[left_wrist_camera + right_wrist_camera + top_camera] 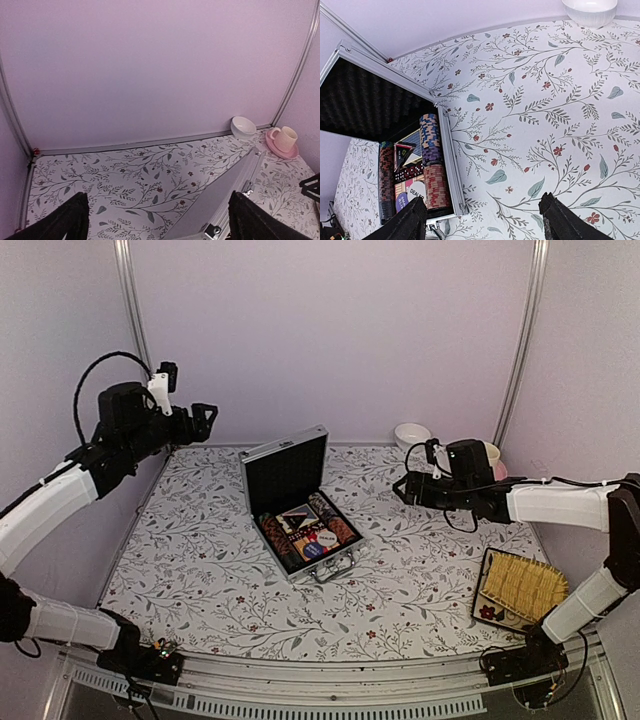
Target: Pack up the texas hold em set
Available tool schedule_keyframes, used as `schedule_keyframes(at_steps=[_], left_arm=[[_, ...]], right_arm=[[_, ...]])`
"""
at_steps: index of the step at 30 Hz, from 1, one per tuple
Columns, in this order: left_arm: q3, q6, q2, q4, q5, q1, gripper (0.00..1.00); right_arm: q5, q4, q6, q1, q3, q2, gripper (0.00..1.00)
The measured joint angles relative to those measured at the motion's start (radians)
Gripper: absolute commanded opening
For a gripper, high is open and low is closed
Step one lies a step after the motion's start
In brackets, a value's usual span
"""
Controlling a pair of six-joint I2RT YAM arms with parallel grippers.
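The silver aluminium briefcase [296, 502] stands open mid-table, lid upright with black foam lining. Inside lie poker chip stacks [431, 169], cards, red dice [409, 173], a black-red triangular marker [406, 153] and round dealer buttons. Its lid back shows in the left wrist view [225, 200]. My left gripper [208, 418] is open and empty, raised at the back left, well away from the case. My right gripper [400, 487] is open and empty, hovering right of the case above the cloth; the case's right rim [449, 165] lies by its left finger.
A white bowl [412, 435] and a cream cup and pink saucer [283, 141] stand at the back right. A yellow woven tray [520, 588] lies at the front right. The floral cloth covers the table; walls close in the back and sides.
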Motion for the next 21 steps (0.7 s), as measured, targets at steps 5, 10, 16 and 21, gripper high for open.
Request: schedule_keyframes(at_steps=[5, 10, 16, 21], left_arm=[[0.128, -0.11, 0.188, 0.017, 0.208, -0.032, 0.97], [0.232, -0.197, 0.365, 0.019, 0.401, -0.042, 0.97], [0.268, -0.262, 0.517, -0.004, 0.574, -0.048, 0.97], [0.267, -0.275, 0.54, -0.023, 0.652, -0.054, 0.97]], right_arm=[[-0.043, 0.013, 0.031, -0.023, -0.023, 0.0, 0.79], [-0.063, 0.023, 0.048, -0.027, -0.039, -0.004, 0.79], [-0.066, 0.033, 0.051, -0.027, -0.067, -0.035, 0.79], [-0.066, 0.035, 0.051, -0.03, -0.084, -0.061, 0.79]])
